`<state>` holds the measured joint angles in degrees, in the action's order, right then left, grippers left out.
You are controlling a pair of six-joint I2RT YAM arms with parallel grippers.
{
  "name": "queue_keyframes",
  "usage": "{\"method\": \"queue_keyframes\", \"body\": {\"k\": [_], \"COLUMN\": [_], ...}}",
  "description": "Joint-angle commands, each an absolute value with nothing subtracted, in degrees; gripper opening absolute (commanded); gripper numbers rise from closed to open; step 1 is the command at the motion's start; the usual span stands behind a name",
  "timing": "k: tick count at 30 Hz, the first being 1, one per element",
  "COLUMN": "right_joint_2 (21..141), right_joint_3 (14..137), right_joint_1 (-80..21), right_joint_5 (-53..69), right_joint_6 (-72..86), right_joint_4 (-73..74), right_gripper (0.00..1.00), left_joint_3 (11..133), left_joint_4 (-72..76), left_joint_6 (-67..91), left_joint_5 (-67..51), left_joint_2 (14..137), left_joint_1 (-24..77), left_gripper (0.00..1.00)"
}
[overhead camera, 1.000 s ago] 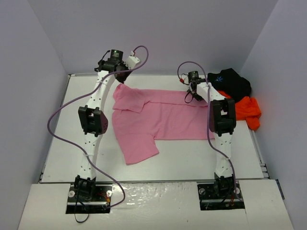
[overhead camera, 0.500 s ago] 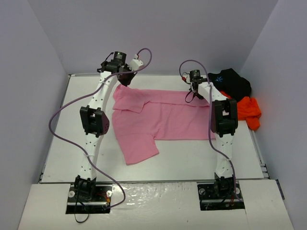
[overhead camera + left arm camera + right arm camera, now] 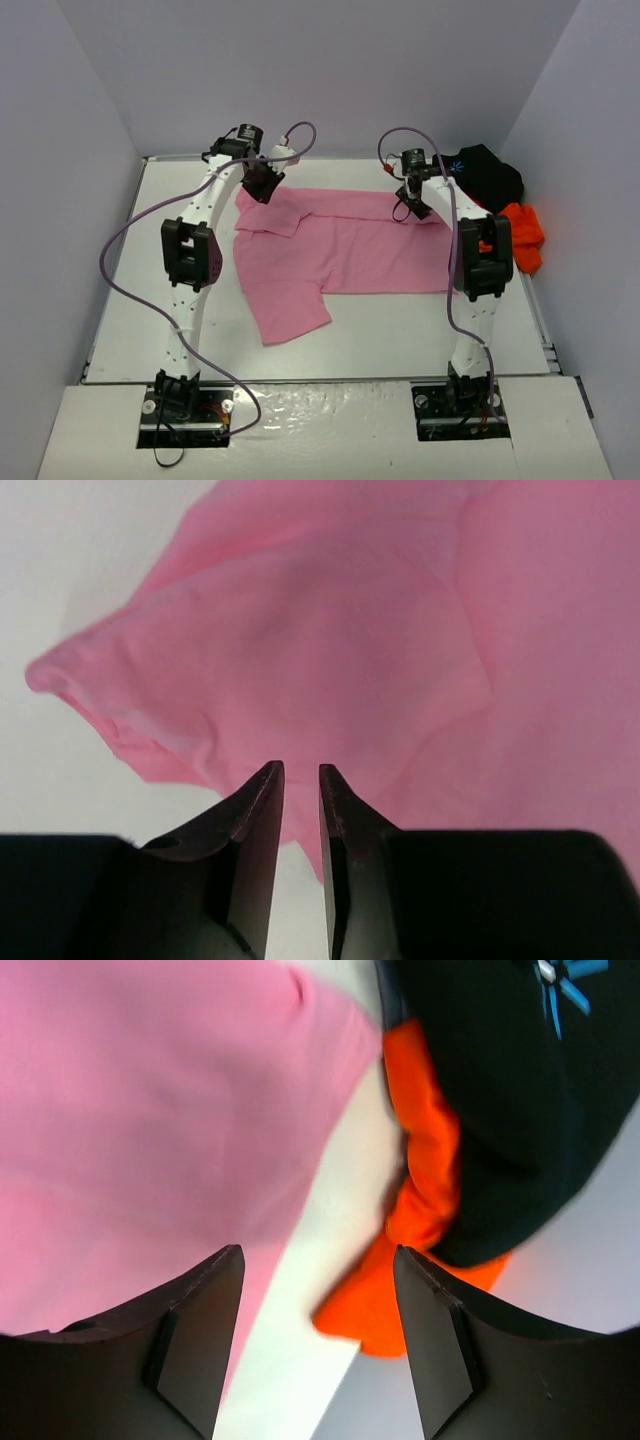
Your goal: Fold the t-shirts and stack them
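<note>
The pink t-shirt lies spread across the table, one sleeve folded over at its far left and one sleeve pointing toward the near side. My left gripper hovers over the folded far-left corner, its jaws slightly open with nothing between them; pink cloth shows below. My right gripper is above the shirt's far right edge, open and empty. The black t-shirt with a blue starburst sits crumpled at the far right, on top of the orange t-shirt. The right wrist view shows pink, orange and black.
The white table is boxed in by grey walls on the left, back and right. Purple cables loop from both arms. The right arm's elbow hangs over the table's right side, next to the orange shirt.
Both grippers have opened and let go of the pink shirt's far edge, which now lies flat. The right arm's elbow has swung to the right.
</note>
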<state>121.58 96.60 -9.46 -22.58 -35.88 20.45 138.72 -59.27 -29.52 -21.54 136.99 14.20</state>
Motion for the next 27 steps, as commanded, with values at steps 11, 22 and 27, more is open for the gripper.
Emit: {"method": "queue_keyframes", "body": {"k": [11, 22, 27], "right_joint_2": [113.72, 119.25, 119.72], "right_joint_3": [86.45, 91.3, 90.47], "right_joint_1": [-10.63, -11.94, -12.22], "right_joint_5": [-21.39, -27.35, -30.61], "right_joint_6": [-37.53, -36.88, -37.34], "right_joint_4": [19.64, 17.95, 15.77], "right_gripper": [0.55, 0.54, 0.54], "left_joint_3": [128.78, 123.11, 118.57], "left_joint_4": [-55.94, -51.86, -50.13], "left_joint_6": [-30.79, -31.85, -32.51], "left_joint_5": [-22.47, -19.86, -20.82], "left_joint_2": [122.11, 121.65, 120.38], "left_joint_1": [13.69, 13.62, 13.98], "left_gripper": [0.51, 0.64, 0.59]}}
